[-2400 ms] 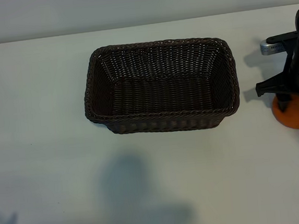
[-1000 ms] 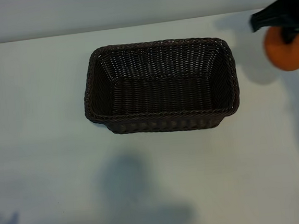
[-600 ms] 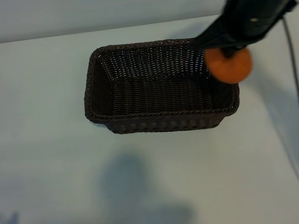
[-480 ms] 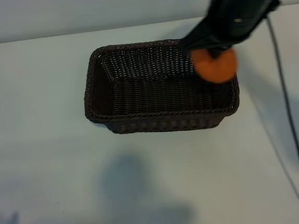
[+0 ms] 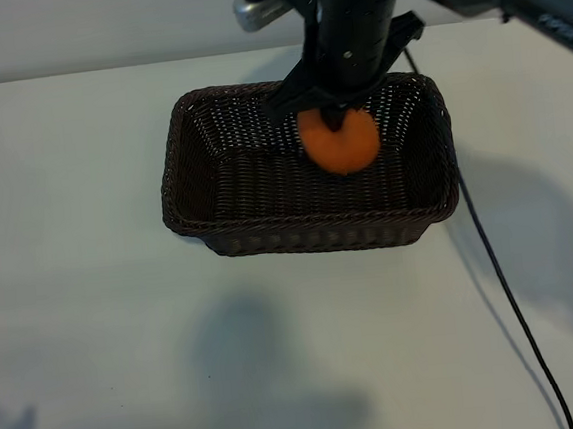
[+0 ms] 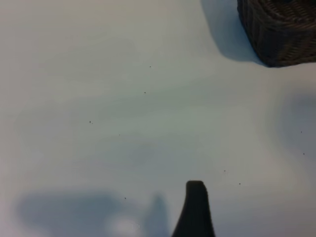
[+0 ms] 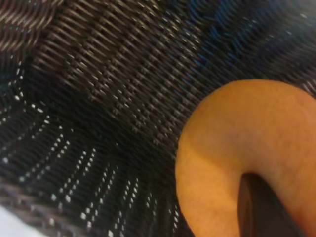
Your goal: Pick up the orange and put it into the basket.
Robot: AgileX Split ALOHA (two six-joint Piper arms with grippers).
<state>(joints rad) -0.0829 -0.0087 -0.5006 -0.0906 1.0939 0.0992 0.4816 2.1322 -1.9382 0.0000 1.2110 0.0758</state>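
Note:
The orange [image 5: 339,142] hangs in the air over the middle of the dark brown wicker basket [image 5: 312,222], just below rim height. My right gripper [image 5: 336,118] comes down from above and is shut on its top. In the right wrist view the orange [image 7: 232,148] fills one corner with a dark fingertip [image 7: 259,207] pressed against it, and the woven basket floor and wall [image 7: 98,98] lie close behind. The left arm is out of the exterior view. In the left wrist view one dark finger [image 6: 195,210] of the open left gripper hovers over bare table, holding nothing.
The right arm's black cable [image 5: 504,286] trails across the white table from the basket's right side to the near edge. A corner of the basket [image 6: 279,29] shows far off in the left wrist view. Arm shadows fall on the near table.
My right gripper has carried the orange leftward from beyond the basket's right end to over its middle, and higher. The left gripper has not changed.

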